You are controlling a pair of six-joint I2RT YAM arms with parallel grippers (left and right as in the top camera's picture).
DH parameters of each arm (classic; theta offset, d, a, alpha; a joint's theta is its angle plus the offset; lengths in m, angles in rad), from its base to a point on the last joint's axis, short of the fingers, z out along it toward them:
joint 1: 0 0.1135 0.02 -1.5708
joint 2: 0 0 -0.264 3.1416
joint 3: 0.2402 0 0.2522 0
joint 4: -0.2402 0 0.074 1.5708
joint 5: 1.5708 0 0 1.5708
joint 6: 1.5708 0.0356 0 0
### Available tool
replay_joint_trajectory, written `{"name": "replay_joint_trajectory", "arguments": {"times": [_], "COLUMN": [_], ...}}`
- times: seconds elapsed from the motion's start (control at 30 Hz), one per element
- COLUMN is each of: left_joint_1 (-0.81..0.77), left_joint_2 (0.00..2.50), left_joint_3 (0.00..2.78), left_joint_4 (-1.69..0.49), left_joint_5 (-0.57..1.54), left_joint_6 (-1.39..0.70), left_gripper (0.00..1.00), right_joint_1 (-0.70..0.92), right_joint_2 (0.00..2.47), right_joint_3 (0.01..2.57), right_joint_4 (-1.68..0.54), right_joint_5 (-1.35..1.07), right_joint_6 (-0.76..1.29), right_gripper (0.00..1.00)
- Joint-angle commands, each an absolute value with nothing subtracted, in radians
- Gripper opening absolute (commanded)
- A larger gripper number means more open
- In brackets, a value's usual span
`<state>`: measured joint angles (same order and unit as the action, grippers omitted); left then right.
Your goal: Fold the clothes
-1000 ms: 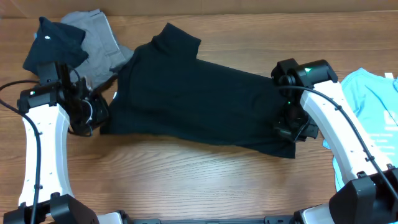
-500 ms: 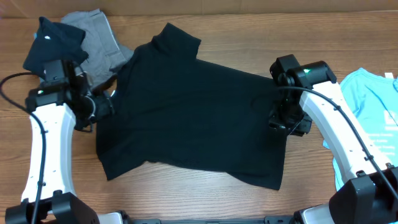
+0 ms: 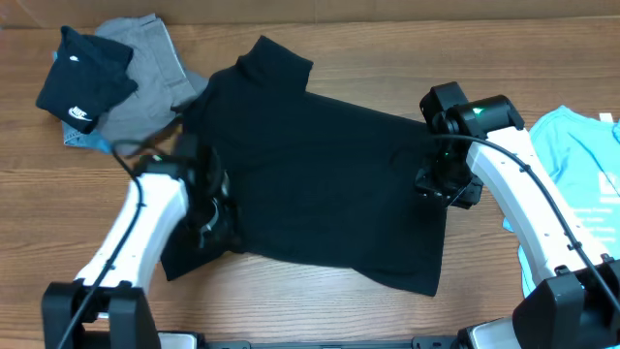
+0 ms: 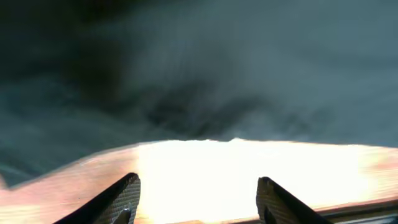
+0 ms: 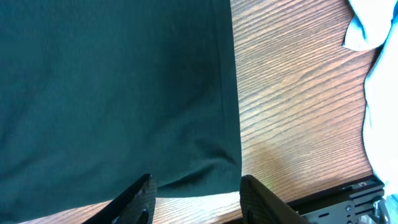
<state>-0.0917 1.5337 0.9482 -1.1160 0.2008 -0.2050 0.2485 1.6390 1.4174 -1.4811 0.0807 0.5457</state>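
The clothes, a large plain black T-shirt [image 3: 320, 174], lie spread across the middle of the table, with the hem toward the right. My left gripper [image 3: 215, 218] hangs over the shirt's lower left part. In the blurred left wrist view it [image 4: 196, 186] stands open over bright wood, with black fabric [image 4: 199, 68] just beyond and nothing between the fingers. My right gripper [image 3: 446, 184] is at the shirt's right edge. In the right wrist view it [image 5: 196, 190] is open over the shirt's corner [image 5: 211, 162], holding nothing.
At the back left lie a small black garment with a white swoosh [image 3: 82, 82] and a grey garment [image 3: 145, 68]. A light blue garment [image 3: 581, 165] lies at the right edge, also visible in the right wrist view [image 5: 379, 62].
Both grippers have opened and let go of the shirt, which now lies spread further toward the front. My left arm has swung right, over the shirt's lower left part.
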Motion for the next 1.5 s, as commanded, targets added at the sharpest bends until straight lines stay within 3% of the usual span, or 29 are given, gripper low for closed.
{"name": "replay_joint_trajectory", "arguments": {"times": [0.0,0.07,0.17,0.2,0.37,0.57,0.73,0.8,0.87,1.03,1.13,1.23,1.27,1.47], "left_joint_1": [-0.09,-0.09,-0.09,-0.09,-0.09,-0.092,-0.092,-0.092,-0.092,-0.092,-0.092,-0.092,-0.092,-0.092], "left_joint_2": [1.536,1.536,1.536,1.536,1.536,1.538,1.541,1.541,1.541,1.541,1.543,1.543,1.542,1.542], "left_joint_3": [0.826,0.772,0.758,0.771,0.903,0.981,0.979,0.977,0.968,0.853,0.765,0.741,0.746,0.939], "left_joint_4": [-1.035,-0.962,-0.922,-0.929,-0.955,-0.755,-0.908,-0.992,-1.055,-0.987,-0.87,-0.863,-0.871,-0.983], "left_joint_5": [0.176,0.176,0.177,0.183,0.162,0.124,0.199,0.199,0.179,0.143,0.149,0.165,0.171,0.2], "left_joint_6": [-0.339,-0.361,-0.368,-0.368,-0.368,-0.344,-0.324,-0.289,-0.284,-0.297,-0.323,-0.345,-0.345,-0.323], "left_gripper": [0.57,0.51,0.12,0.04,0.04,0.04,0.25,0.49,0.63,0.7,0.58,0.09,0.04,0.04], "right_joint_1": [0.246,0.246,0.246,0.246,0.246,0.246,0.246,0.246,0.246,0.246,0.246,0.246,0.246,0.246], "right_joint_2": [1.621,1.621,1.621,1.621,1.621,1.621,1.621,1.621,1.621,1.621,1.621,1.621,1.621,1.621], "right_joint_3": [1.419,1.419,1.419,1.419,1.419,1.419,1.419,1.419,1.419,1.419,1.419,1.419,1.419,1.419], "right_joint_4": [-1.472,-1.465,-1.459,-1.459,-1.447,-1.437,-1.454,-1.447,-1.439,-1.437,-1.438,-1.445,-1.445,-1.436], "right_joint_5": [0.076,0.076,0.076,0.076,0.076,0.076,0.076,0.076,0.076,0.076,0.076,0.076,0.076,0.077], "right_joint_6": [0.545,0.545,0.545,0.545,0.545,0.545,0.541,0.541,0.541,0.541,0.541,0.541,0.541,0.519], "right_gripper": [0.47,0.47,0.48,0.48,0.48,0.48,0.48,0.48,0.49,0.49,0.48,0.5,0.52,0.52]}}
